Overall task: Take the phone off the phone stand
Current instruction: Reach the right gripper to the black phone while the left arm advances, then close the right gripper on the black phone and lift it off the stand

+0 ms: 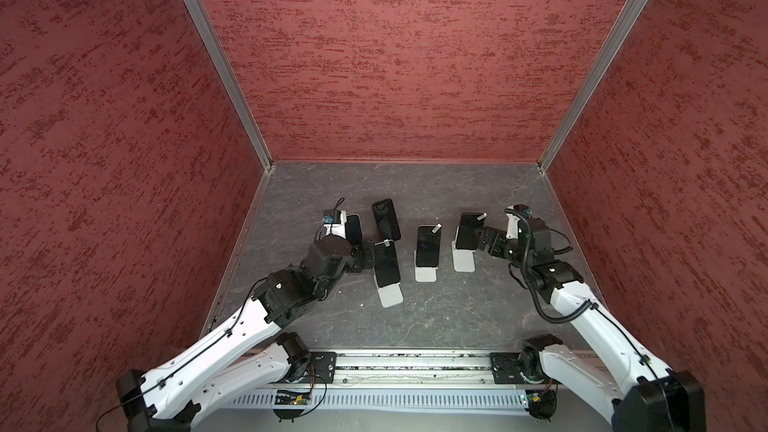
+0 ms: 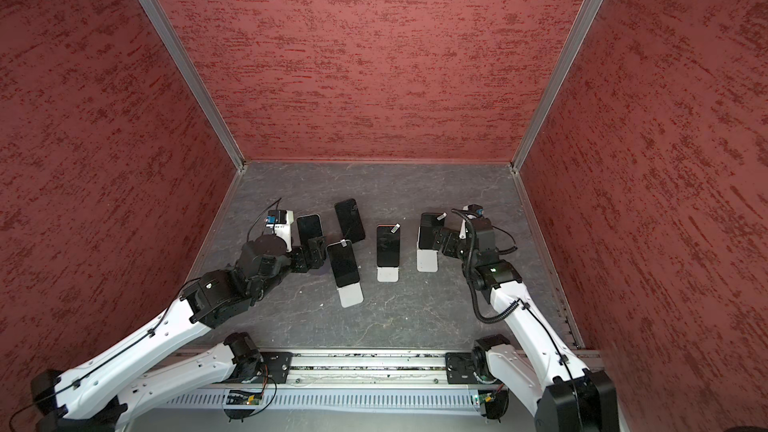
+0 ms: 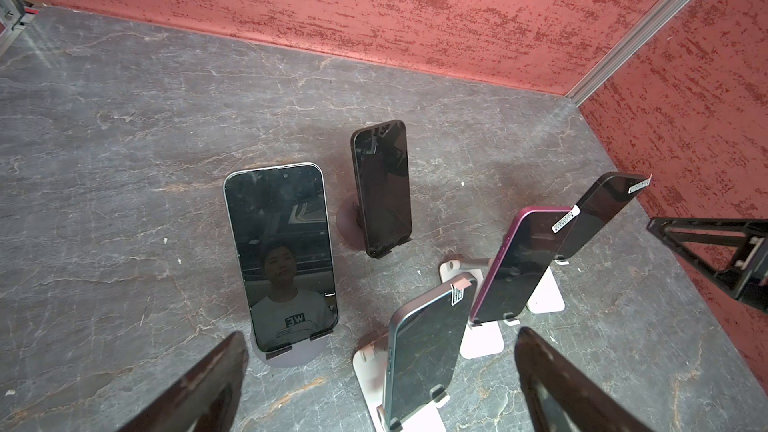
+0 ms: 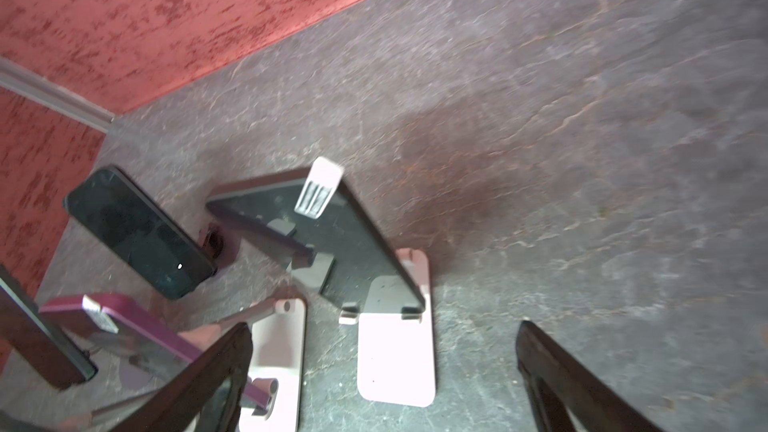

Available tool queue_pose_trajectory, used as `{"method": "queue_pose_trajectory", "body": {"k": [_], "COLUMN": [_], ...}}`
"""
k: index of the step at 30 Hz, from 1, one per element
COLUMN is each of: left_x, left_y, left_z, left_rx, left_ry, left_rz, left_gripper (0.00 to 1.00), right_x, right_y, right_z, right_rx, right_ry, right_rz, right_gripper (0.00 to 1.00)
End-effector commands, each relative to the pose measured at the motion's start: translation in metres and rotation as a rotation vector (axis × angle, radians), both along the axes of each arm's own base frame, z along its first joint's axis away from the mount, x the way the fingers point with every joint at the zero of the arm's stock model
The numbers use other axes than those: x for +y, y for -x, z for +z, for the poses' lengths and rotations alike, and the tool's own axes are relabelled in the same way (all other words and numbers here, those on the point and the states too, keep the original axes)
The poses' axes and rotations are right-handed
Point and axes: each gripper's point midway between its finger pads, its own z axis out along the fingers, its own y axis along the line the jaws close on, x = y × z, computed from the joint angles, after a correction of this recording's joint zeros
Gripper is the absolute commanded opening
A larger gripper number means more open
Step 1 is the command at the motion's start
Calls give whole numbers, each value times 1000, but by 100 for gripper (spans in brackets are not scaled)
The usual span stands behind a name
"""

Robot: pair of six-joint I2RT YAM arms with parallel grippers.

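You have a dark grey tabletop [image 1: 457, 317] with pale, marble-like veining, and five stands rest directly on it. Three are flat white plates in a loose row. The left white stand [image 1: 391, 297] lies nearest the robot's base and is turned slightly askew. The middle white stand [image 1: 425, 274] is just beside it, and the right white stand [image 1: 464, 261] sits a little farther back. The left wrist view shows two with round feet (hard to make out in both top views): the near round stand [image 3: 286, 361] and the far round stand [image 3: 347, 222], set apart. A few small pale specks [image 3: 165, 239] dot the bare surface.
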Motion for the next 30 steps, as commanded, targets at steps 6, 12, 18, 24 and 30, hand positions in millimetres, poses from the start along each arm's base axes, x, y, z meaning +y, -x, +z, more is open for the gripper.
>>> {"method": "queue_pose_trajectory", "body": {"k": [6,12,18,24,30], "left_x": [-4,-2,-4,-7,-11], "left_y": [-4,-5,-6,-7,-9], "left_z": [11,13,17,17,18], "left_rx": [-46,-55,-69,-65,-65], "left_ry": [-11,-13,-1,4,-2], "left_rz": [-6,1,-1,-9,-16], "left_gripper": [100,100,100,100,100], "right_x": [11,26,33,29,31], "right_y": [-13,-24,-37,-47,-53], "right_z": [10,5,7,7,12], "right_rx": [-122,-140,-175,-189,-216], "right_ry": [77,128,180,212,198], "right_rz": [-24,1,-8,-60,-75], "right_gripper": [99,99,99,99,99]}}
